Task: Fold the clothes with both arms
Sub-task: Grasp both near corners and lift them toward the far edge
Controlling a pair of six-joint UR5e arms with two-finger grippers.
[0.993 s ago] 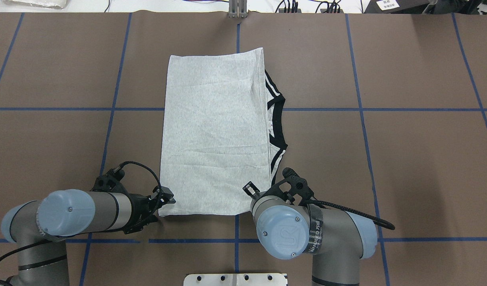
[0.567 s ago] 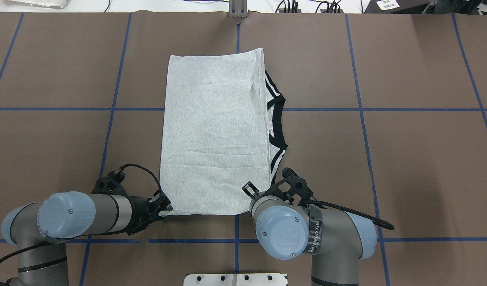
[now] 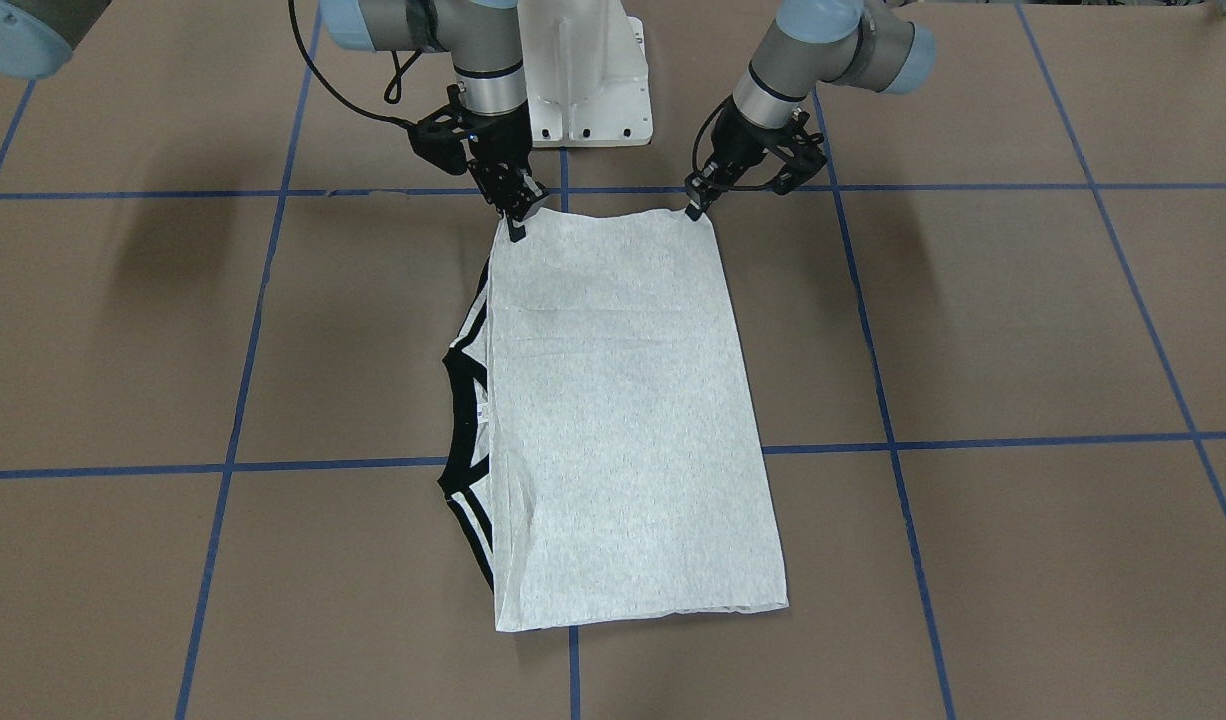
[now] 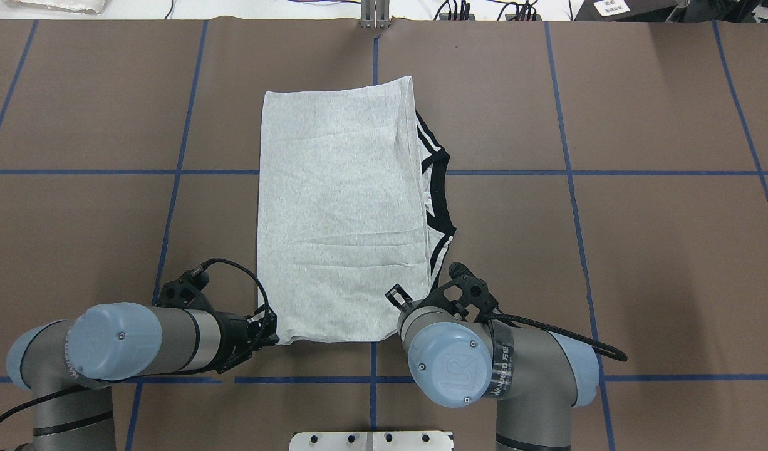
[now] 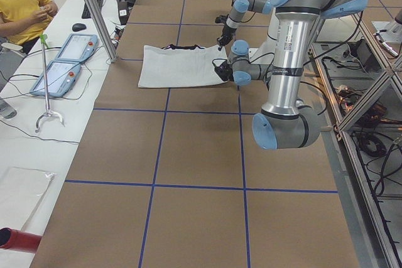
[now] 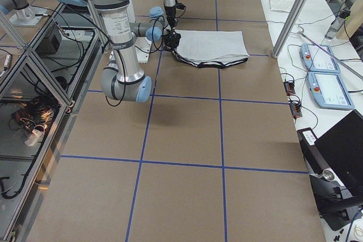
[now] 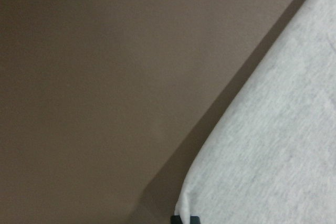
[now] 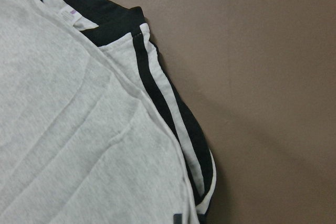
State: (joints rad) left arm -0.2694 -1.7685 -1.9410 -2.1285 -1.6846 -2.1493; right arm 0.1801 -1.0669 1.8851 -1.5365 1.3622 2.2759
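the shirt (image 4: pixel 340 213) lies flat on the tabletop (image 4: pixel 609 250), its long axis running 6 to 12 o'clock from the robot, and the left gripper (image 4: pixel 272 329) and right gripper (image 3: pixel 518 218) each seem to pinch a near corner, equally close.

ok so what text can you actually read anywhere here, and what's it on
"WANJEED", the rest unreadable: black band on the right arm.
"UR" logo: that arm's blue joint cap.
Too small: white label beyond the table.
Too small: sticker on the left arm.
Blurred: neck tag of the T-shirt.
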